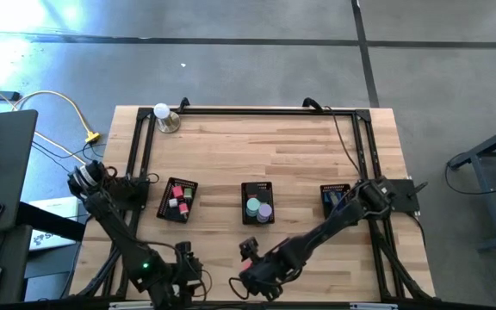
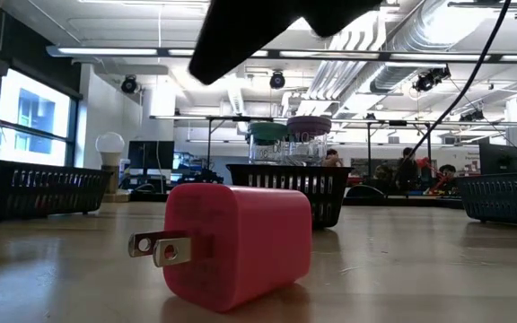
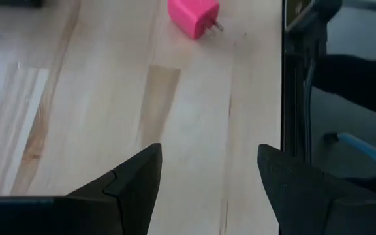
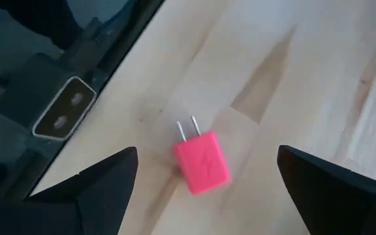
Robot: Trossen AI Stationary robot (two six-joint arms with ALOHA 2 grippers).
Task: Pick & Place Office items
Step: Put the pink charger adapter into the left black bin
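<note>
While the right gripper (image 4: 204, 186) hung open directly above the pink charger (image 4: 203, 163), prongs pointing away, the left gripper (image 3: 207, 186), empty and half open, waited farther off.

We see bright even light from ceiling strips (image 2: 240, 54), pale window glare at nine o'clock in the low view, soft shadow under the pink charger (image 2: 236, 242), dark fingers (image 4: 103, 189) blurred close up
</note>
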